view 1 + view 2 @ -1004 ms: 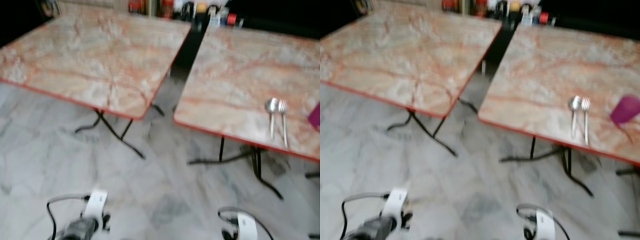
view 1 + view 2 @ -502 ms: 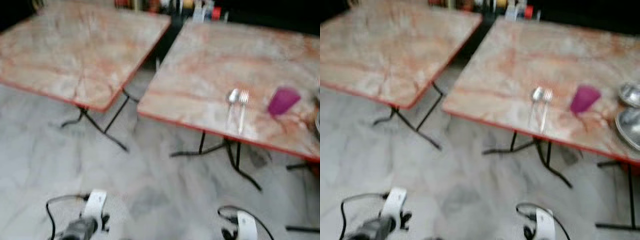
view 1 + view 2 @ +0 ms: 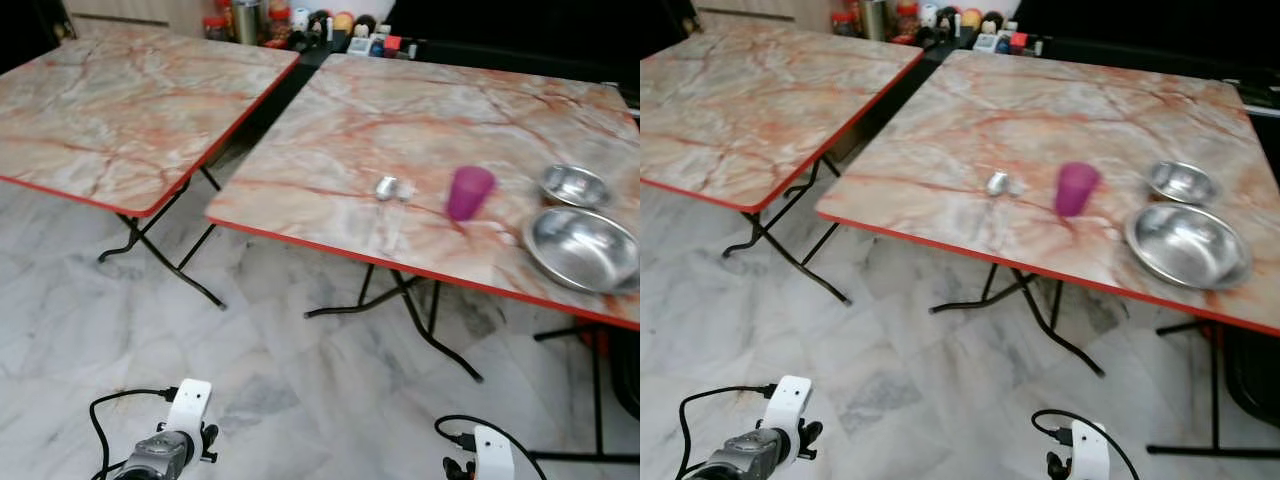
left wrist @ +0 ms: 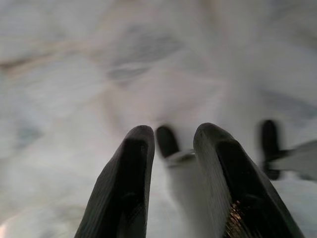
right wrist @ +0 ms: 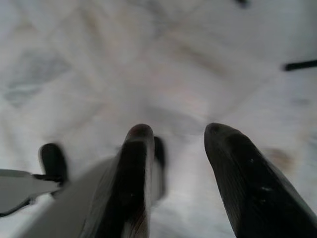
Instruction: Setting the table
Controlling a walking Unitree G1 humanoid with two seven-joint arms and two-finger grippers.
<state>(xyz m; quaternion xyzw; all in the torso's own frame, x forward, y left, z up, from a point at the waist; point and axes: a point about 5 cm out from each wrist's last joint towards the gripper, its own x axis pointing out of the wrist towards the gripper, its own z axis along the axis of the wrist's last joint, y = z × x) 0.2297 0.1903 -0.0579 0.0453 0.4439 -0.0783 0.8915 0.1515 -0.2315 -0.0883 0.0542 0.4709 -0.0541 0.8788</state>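
Left end effector (image 4: 171,173) and right end effector (image 5: 181,173) hang low over the floor, both parted and empty, idle because the cup (image 3: 469,192), spoon (image 3: 386,187) and two steel bowls (image 3: 581,246) sit well ahead on the surface (image 3: 330,130).

Purple cup (image 3: 469,192), marbled table (image 3: 340,140).

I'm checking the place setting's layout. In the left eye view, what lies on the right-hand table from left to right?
spoon and fork → purple cup → large steel bowl, with a small steel bowl just behind it.
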